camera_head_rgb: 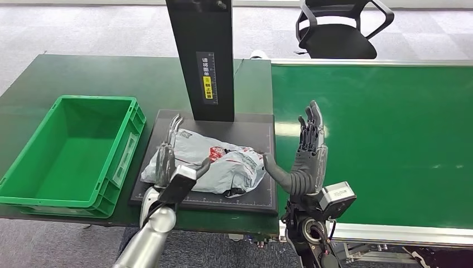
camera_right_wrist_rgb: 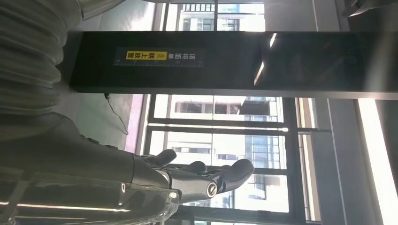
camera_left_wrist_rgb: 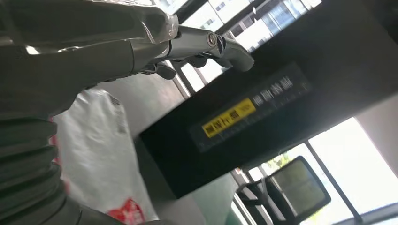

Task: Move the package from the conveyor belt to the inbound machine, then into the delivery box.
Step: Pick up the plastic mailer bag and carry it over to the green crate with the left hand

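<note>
The package (camera_head_rgb: 209, 162), a grey crumpled bag, lies on the inbound machine's black platform (camera_head_rgb: 262, 131) below its upright column (camera_head_rgb: 203, 56); the left hand (camera_head_rgb: 167, 156) stands just beside its left edge, fingers straight and holding nothing. The right hand (camera_head_rgb: 307, 151) stands open too, near the bag's right end; the green delivery box (camera_head_rgb: 120, 109) sits left of the platform.

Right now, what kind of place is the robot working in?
Probably a parcel-sorting demo set up in an office. A green conveyor belt runs beside a black inbound machine with a grey package on its base, a green delivery box alongside, and an office chair on carpet behind.
</note>
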Controlling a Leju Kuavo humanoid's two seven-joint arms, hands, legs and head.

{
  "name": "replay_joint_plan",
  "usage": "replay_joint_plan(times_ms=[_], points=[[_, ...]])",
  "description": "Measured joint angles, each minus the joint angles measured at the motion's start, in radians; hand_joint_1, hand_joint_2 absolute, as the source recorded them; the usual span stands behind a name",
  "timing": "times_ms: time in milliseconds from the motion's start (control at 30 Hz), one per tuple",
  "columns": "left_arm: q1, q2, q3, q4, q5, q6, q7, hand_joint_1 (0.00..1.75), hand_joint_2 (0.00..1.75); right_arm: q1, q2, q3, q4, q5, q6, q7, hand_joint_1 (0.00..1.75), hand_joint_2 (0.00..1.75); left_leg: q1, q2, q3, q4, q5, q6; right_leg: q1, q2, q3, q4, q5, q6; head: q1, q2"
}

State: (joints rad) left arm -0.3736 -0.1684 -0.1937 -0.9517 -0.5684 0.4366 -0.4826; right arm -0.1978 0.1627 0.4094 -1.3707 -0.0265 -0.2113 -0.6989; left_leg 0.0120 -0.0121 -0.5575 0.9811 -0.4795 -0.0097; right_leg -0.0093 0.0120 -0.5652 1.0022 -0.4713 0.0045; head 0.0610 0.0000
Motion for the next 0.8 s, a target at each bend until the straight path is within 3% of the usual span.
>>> replay_joint_plan(times_ms=[200,567,800], points=[[-0.154,-0.012,-0.039,0.199,-0.007,0.004,0.018,0.00,1.75,0.000,0.018,-0.017,0.009,0.001,0.012,0.000,0.00,1.75,0.000,0.001,-0.001,0.000,0.000,0.000,0.000,0.001,-0.001,0.000,0.000,0.000,0.000,0.000],[-0.216,-0.018,-0.059,0.309,-0.010,0.003,0.024,0.00,1.75,0.000,0.026,-0.030,0.015,-0.003,0.019,0.000,0.00,1.75,0.000,0.001,-0.002,0.000,0.000,0.000,0.000,0.001,-0.003,0.000,0.000,0.000,0.000,0.000],[-0.294,-0.006,-0.064,0.422,-0.010,-0.057,0.076,0.00,1.75,0.002,0.028,-0.043,0.017,-0.027,0.069,0.000,0.00,1.75,0.000,0.001,-0.002,0.000,0.000,0.000,0.000,0.001,-0.003,0.000,0.000,0.000,0.000,0.000]])
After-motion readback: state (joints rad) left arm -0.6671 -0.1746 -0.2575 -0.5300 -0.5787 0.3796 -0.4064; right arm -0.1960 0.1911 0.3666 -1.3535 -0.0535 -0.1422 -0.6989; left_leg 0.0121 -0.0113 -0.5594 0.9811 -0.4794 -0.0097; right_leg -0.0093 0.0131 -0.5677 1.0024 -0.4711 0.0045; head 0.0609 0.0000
